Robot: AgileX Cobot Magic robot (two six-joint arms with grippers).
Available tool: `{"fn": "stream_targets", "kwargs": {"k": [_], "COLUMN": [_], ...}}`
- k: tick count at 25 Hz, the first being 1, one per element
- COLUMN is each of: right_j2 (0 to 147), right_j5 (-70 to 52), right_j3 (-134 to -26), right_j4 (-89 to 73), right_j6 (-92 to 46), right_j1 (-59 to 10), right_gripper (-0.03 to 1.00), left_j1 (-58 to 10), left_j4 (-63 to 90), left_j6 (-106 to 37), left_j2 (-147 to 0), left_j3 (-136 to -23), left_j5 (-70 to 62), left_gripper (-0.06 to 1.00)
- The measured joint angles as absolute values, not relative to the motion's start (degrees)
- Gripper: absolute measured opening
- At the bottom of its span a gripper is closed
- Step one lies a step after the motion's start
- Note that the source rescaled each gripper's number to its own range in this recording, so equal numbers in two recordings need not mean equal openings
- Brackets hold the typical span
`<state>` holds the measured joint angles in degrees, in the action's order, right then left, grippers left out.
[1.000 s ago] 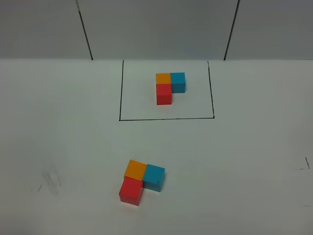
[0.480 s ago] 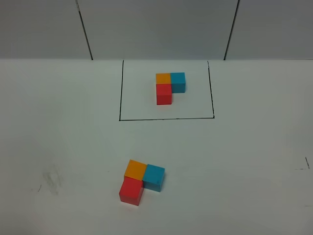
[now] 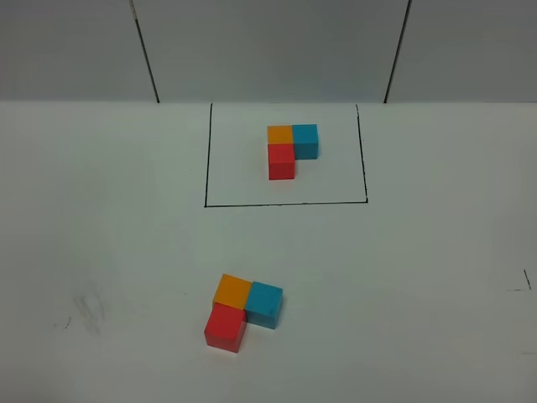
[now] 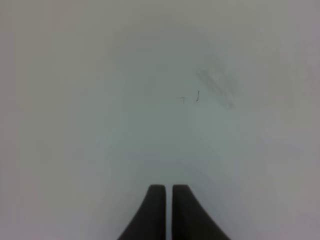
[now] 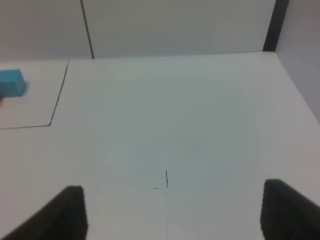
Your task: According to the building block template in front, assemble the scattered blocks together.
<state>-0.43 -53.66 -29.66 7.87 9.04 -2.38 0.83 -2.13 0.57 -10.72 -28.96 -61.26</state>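
The building block template sits inside a black-line rectangle at the back: orange and cyan-blue cubes side by side, red in front of the orange. Near the front, the scattered blocks lie joined in the same L: orange, cyan-blue and red, touching each other. No arm shows in the exterior high view. In the left wrist view my left gripper is shut over bare table. In the right wrist view my right gripper is open and holds nothing; the template's cyan-blue cube shows at the frame edge.
The white table meets a grey wall with two dark seams at the back. Faint smudges mark the left front, small pen marks the right. The table's right edge shows in the right wrist view.
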Motion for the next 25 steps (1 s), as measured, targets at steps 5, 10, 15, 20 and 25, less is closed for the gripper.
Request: {"fn": "stream_targets", "kwargs": {"k": [5, 10, 15, 20, 25], "right_j2": [-0.4, -0.4, -0.4, -0.4, -0.4], "right_j5": [-53.6, -53.6, -53.6, -53.9, -58.5], "right_j3": [-29.7, -29.7, -29.7, -29.7, -29.8], "right_j4": [7.9, 7.9, 7.9, 7.9, 7.6], "right_j6": [9.0, 9.0, 9.0, 9.0, 8.9], "right_j1": [-2.4, -2.4, -2.4, -2.4, -2.4], "right_gripper": [0.81, 0.81, 0.81, 0.81, 0.81], "left_j1": [0.8, 0.8, 0.8, 0.8, 0.8], "left_j4": [-2.1, -2.1, -2.1, -2.1, -2.1], "left_j6": [0.6, 0.6, 0.6, 0.6, 0.6], "left_j2": [-10.7, -10.7, -10.7, -10.7, -10.7], "left_j3": [-29.0, -29.0, -29.0, -29.0, -29.0], "left_j5": [-61.3, -61.3, -61.3, -61.3, -61.3], "left_gripper": [0.00, 0.00, 0.00, 0.00, 0.00]}}
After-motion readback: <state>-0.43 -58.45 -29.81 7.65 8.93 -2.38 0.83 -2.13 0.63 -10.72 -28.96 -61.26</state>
